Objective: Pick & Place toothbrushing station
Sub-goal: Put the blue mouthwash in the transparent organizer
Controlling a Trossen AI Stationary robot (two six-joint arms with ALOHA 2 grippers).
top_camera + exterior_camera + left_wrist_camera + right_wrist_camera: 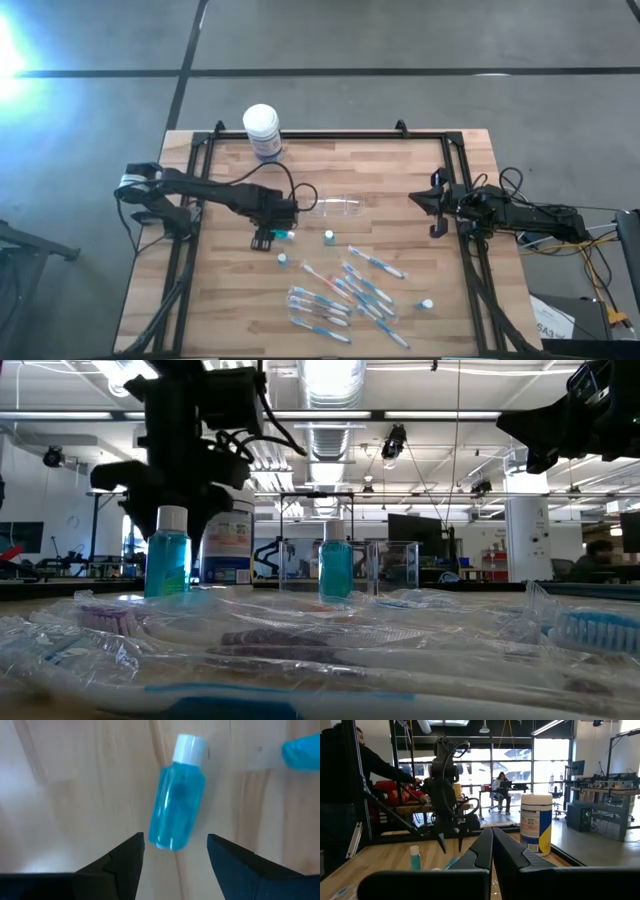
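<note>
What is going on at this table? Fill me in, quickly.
The left gripper is reaching down over the table with its jaws open on either side of a small blue bottle with a white cap, not yet closed on it. The clear box with compartments stands upright nearby, and the toothbrushes are scattered in front. The right gripper waits, shut, at the table's right edge.
</note>
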